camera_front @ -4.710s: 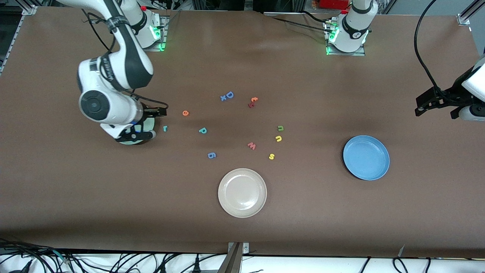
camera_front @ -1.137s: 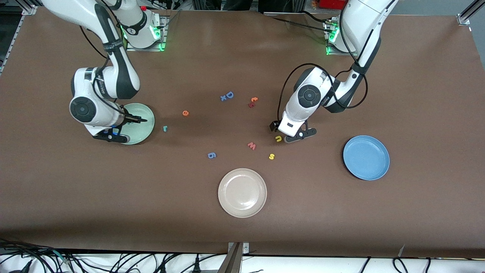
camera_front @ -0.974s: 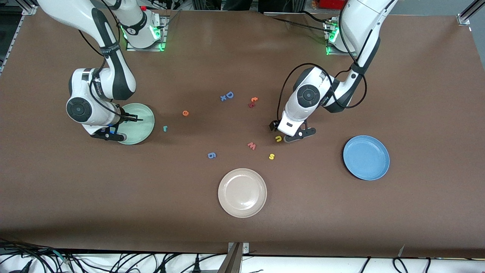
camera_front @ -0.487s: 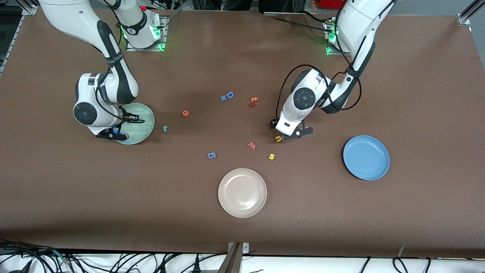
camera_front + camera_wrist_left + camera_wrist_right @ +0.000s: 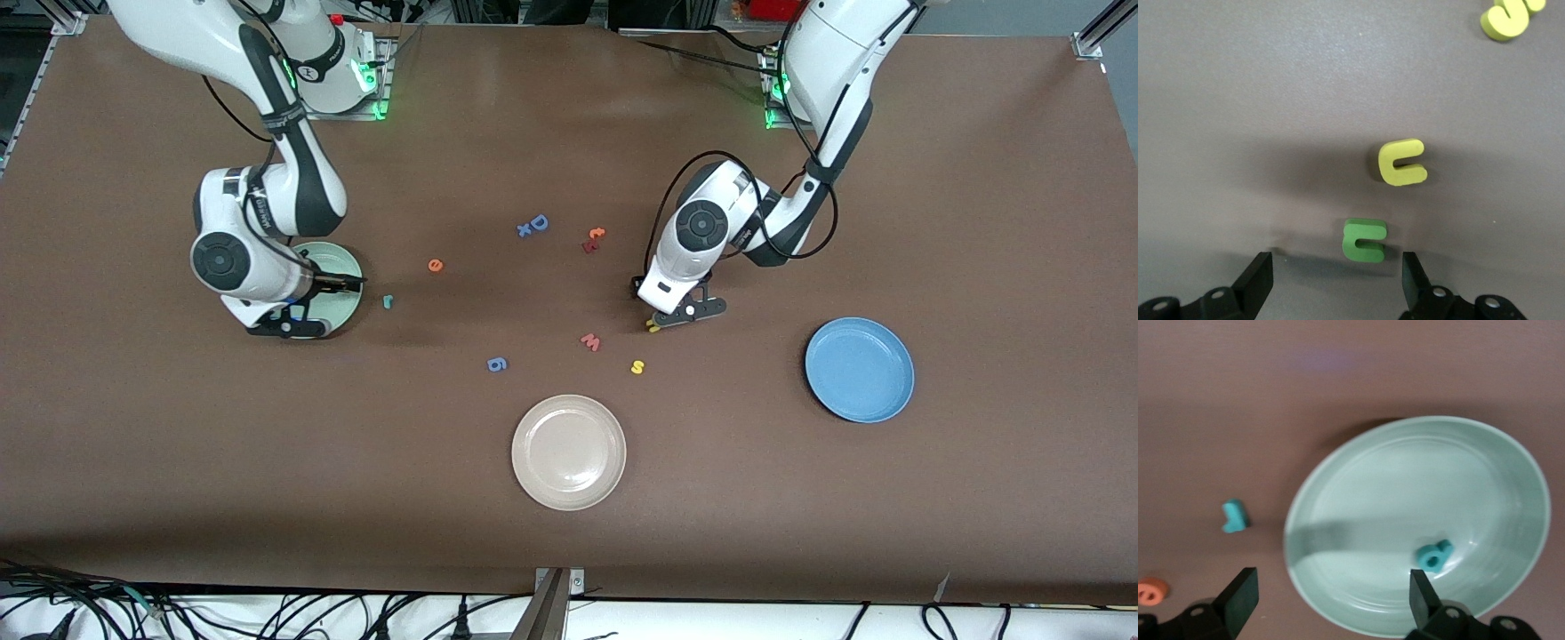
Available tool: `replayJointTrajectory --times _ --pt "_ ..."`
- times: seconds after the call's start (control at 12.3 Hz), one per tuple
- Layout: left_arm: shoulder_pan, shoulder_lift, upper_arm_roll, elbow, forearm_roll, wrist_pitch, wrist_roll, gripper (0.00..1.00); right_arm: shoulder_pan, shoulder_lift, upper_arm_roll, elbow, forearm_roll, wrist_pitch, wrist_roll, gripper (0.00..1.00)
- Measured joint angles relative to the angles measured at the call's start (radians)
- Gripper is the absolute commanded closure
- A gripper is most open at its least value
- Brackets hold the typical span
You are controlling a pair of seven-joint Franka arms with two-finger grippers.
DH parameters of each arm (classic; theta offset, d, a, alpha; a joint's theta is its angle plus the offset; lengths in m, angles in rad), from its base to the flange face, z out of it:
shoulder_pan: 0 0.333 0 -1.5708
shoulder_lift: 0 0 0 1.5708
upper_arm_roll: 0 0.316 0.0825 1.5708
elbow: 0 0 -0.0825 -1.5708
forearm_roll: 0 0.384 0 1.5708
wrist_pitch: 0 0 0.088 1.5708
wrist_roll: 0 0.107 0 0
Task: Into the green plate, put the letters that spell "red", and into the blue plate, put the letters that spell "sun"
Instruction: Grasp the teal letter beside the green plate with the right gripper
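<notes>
My right gripper (image 5: 1331, 595) hangs open over the rim of the pale green plate (image 5: 1358, 493), and the teal "d" (image 5: 1433, 555) lies loose in the plate. The teal "r" (image 5: 1235, 515) and orange "e" (image 5: 1151, 590) lie on the table beside the plate. My left gripper (image 5: 1336, 280) is open, low over the table, with the dark green letter (image 5: 1365, 240) between its fingers (image 5: 1258, 280), untouched. The yellow "u" shape (image 5: 1403, 162) and yellow "s" (image 5: 1511, 17) lie close by. The blue plate (image 5: 859, 369) sits empty toward the left arm's end.
A beige plate (image 5: 568, 452) lies nearest the front camera. A red "w" (image 5: 590, 341) and blue "g" (image 5: 497, 364) lie between it and the letter cluster. A blue "D" (image 5: 538, 222) and orange and red letters (image 5: 594, 238) lie farther back.
My right gripper has shifted slightly over the green plate, where the teal "d" now lies. My left gripper has edged over the green and yellow letters, covering most of the yellow one in the front view.
</notes>
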Motion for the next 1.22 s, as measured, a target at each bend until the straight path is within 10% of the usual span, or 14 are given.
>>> replayJointTrajectory --times 0.32,1.22 --pt "-0.015 0.002 0.0 0.0 0.07 0.0 0.0 0.14 0.004 0.006 0.083 0.004 0.0 0.036 -0.001 0.39" --pt "-0.018 0.003 0.018 0.0 0.071 0.002 -0.001 0.17 0.003 0.094 0.124 -0.049 0.0 0.272 0.0 0.4"
